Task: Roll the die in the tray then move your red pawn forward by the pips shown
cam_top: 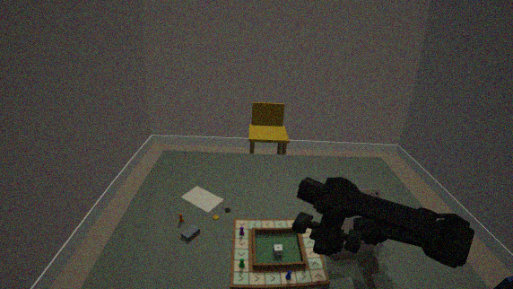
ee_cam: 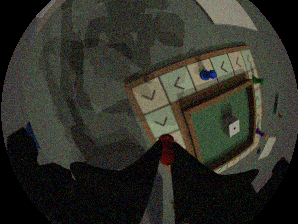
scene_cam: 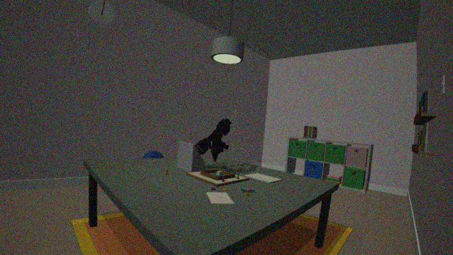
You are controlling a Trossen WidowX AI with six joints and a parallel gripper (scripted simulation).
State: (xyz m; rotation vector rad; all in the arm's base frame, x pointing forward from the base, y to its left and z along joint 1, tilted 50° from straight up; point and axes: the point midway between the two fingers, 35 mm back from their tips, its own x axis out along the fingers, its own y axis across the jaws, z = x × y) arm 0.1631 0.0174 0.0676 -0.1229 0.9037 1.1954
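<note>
Toward the far edge of the worktop (cam_top: 134, 251) (scene_cam: 158, 198) (ee_cam: 280, 65), between its left and right corners as I look from the room, lies the game board (cam_top: 233, 256) (scene_cam: 215, 184) (ee_cam: 131, 89). In its middle is the tray (cam_top: 279, 267) (scene_cam: 201, 173) (ee_cam: 192, 137), and inside the tray rests the white die (cam_top: 278, 248) (scene_cam: 218, 173) (ee_cam: 234, 128), which shows one pip on its top. The dark arm (cam_top: 395, 215) (scene_cam: 222, 128) leans over from the far side, and its gripper (cam_top: 326, 249) (scene_cam: 215, 159) (ee_cam: 166, 145) points downward. The fingers are closed upon the red pawn (ee_cam: 167, 152), holding it in the air near the board's edge squares; it is hidden in the other two views. On the track stand the blue pawn (cam_top: 289, 275) (scene_cam: 226, 170) (ee_cam: 207, 75), the green pawn (cam_top: 242, 263) (scene_cam: 237, 176) (ee_cam: 257, 80) and the purple pawn (cam_top: 241, 232) (scene_cam: 222, 178) (ee_cam: 260, 133). Between the board and the near corner there lies a white sheet (cam_top: 202, 198) (scene_cam: 219, 198) (ee_cam: 268, 148). A second sheet (scene_cam: 263, 177) (ee_cam: 230, 12) is beside the board, on the side of the right corner. Toward the left corner stands a small orange figure (scene_cam: 167, 172).
</note>
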